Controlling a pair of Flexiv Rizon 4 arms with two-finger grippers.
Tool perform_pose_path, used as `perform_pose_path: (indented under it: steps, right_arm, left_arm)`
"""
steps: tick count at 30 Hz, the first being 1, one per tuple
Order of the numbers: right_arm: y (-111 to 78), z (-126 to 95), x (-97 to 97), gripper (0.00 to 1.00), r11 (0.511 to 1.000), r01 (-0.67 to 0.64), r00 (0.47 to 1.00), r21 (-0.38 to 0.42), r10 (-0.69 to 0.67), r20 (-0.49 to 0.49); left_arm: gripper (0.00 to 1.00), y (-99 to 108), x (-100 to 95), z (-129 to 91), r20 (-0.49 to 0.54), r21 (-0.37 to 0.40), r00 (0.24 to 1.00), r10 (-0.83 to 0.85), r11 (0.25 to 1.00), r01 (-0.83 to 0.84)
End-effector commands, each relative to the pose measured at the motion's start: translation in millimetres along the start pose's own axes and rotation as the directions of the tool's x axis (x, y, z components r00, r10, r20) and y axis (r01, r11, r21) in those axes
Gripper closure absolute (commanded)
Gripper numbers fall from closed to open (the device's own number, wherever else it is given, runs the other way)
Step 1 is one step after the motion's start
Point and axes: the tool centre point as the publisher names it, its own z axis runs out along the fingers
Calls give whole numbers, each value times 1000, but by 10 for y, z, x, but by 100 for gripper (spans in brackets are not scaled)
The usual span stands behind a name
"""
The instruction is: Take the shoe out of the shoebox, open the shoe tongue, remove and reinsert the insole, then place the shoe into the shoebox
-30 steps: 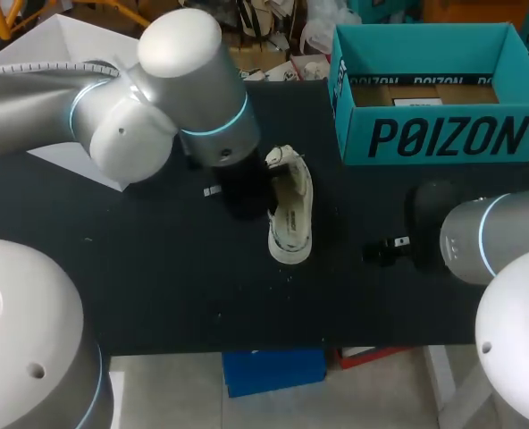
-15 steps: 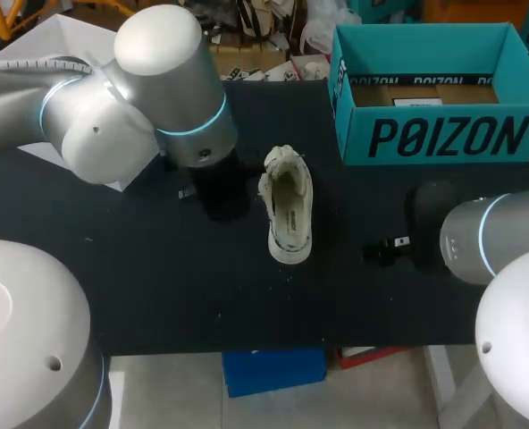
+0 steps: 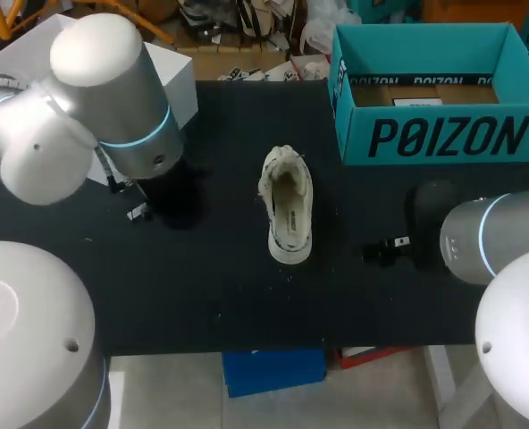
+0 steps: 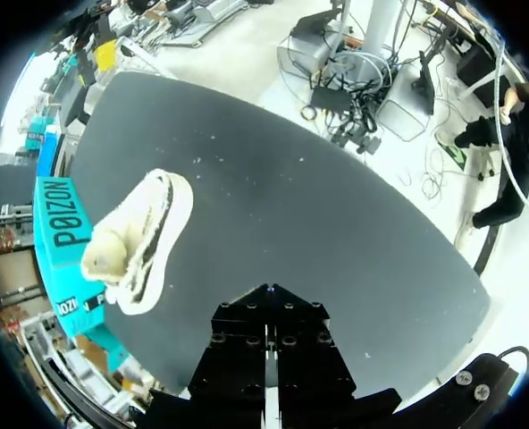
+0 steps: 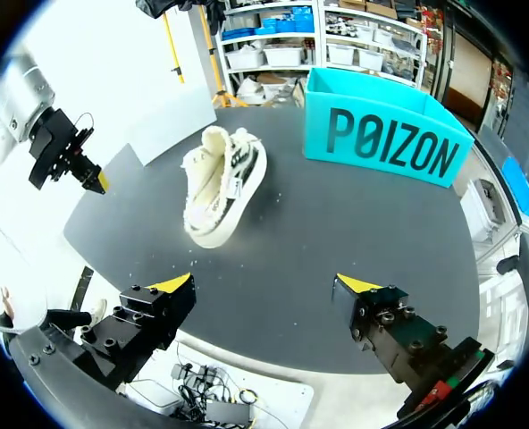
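Shoe sole-down, long axis near-to-far across the table

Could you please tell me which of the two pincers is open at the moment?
The right pincer: its yellow tips stand wide apart with nothing between them, while the left pincer is pressed shut.

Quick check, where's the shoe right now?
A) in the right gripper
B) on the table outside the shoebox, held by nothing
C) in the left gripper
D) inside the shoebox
B: the shoe stands on the table beside the shoebox, with the open right gripper and the left gripper both clear of it.
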Motion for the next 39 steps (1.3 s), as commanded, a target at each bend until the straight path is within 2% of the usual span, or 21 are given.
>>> perform_pose_path:
  steps: [1, 16, 20, 24, 34, 39]
  right_arm:
    - [-13, 6, 9, 0, 1000, -1, 1000, -4, 1, 2]
    - [-13, 6, 9, 0, 1000, -1, 1000, -4, 1, 2]
    - [-13, 6, 9, 0, 1000, -1, 1000, -4, 1, 2]
    - [-13, 6, 9, 0, 1000, -1, 1000, -4, 1, 2]
    - [-13, 6, 9, 0, 1000, -1, 1000, -4, 1, 2]
    - [-13, 6, 9, 0, 1000, -1, 1000, -4, 1, 2]
  left_arm:
    - [100, 107, 289, -18, 52, -12, 998, -33, 999, 33]
    - [100, 119, 301, -20, 47, -19, 998, -36, 999, 37]
    - [100, 258, 326, -19, -15, -18, 988, -156, 988, 156]
    - [100, 418, 382, -43, -83, 16, 958, -273, 961, 275]
    - [100, 599, 553, -4, -139, -98, 914, -382, 924, 371]
    - [100, 742, 673, 15, -136, -112, 896, -423, 905, 410]
